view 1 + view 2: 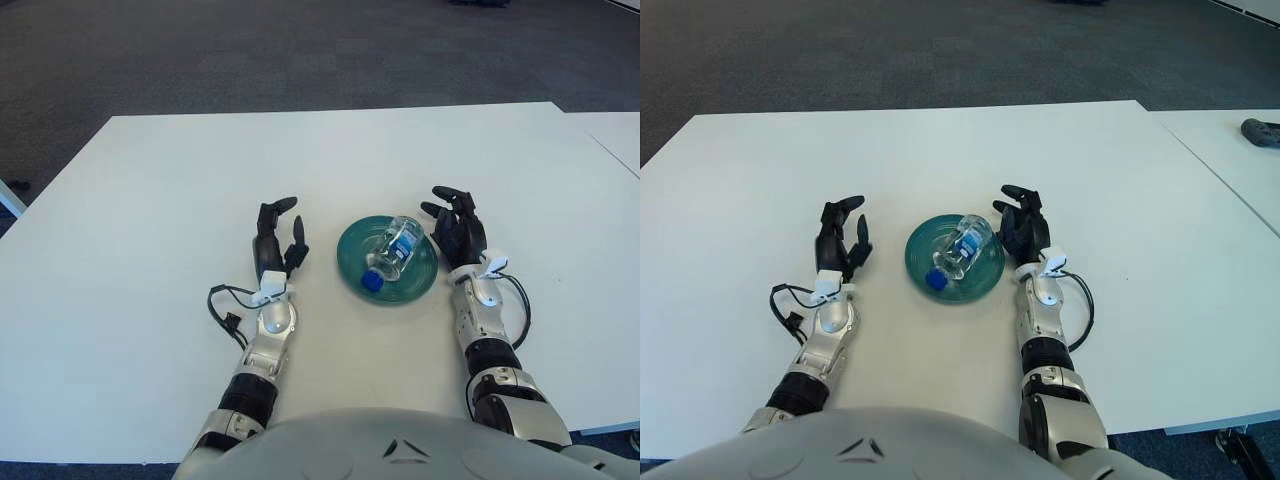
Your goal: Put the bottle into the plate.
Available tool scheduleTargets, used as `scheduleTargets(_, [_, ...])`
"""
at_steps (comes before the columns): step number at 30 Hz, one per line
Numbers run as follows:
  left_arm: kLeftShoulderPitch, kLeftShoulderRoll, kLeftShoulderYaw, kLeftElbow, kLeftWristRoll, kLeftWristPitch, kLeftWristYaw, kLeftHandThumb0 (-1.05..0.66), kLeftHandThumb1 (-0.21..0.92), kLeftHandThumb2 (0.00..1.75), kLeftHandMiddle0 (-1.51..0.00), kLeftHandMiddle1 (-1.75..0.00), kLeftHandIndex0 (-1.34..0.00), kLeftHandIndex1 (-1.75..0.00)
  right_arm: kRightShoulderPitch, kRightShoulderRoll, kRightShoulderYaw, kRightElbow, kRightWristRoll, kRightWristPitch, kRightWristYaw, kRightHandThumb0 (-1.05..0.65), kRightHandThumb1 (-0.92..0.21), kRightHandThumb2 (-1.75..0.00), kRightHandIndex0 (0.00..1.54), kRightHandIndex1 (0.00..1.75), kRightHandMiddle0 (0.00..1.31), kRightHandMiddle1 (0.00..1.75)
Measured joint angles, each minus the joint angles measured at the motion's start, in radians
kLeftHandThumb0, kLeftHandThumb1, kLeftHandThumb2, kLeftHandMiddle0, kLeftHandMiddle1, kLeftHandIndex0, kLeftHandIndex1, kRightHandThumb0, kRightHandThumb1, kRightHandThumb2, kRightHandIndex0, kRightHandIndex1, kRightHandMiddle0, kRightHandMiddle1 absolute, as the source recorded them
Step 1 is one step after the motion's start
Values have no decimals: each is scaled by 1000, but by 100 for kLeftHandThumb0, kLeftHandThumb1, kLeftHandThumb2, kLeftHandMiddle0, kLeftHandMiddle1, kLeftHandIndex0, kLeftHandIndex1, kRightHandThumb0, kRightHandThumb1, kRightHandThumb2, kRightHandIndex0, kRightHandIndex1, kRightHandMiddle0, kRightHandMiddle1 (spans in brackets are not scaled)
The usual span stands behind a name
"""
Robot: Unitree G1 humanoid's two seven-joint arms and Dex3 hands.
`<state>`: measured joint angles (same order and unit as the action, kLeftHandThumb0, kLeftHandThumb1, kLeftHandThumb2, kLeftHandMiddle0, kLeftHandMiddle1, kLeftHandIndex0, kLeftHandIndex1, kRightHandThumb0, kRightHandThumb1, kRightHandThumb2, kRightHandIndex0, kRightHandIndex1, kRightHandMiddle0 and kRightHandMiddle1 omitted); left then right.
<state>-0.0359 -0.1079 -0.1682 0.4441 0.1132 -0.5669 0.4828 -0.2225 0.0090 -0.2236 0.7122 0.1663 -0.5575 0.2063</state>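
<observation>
A small clear bottle point(392, 249) with a blue cap lies on its side in the round green plate point(419, 280) at the middle of the white table. My left hand point(274, 238) is to the left of the plate, apart from it, fingers spread and holding nothing. My right hand point(456, 222) shows just right of the plate's rim, fingers relaxed and holding nothing.
The white table point(180, 200) stretches wide around the plate. A second white table point(1230, 160) stands to the right with a dark object point(1261, 131) on it. Dark carpet lies beyond the far edge.
</observation>
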Motion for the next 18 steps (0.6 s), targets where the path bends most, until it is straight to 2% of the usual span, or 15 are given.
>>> scheduleTargets(12, [-34,0,11,57,-85,-32,-123,-51,76,86,-65,-91,-49,-117,9,-1,6,-13,0,5,1,-55,-81,-81,63,115,3,129])
scheduleTargets(18, [-45,3,17,82,-159,-29,-301,-49,71,88,-65,-88,-48,-114,14,-3,12,-22,0,6,5,-57,-84,-76,62,121,3,131])
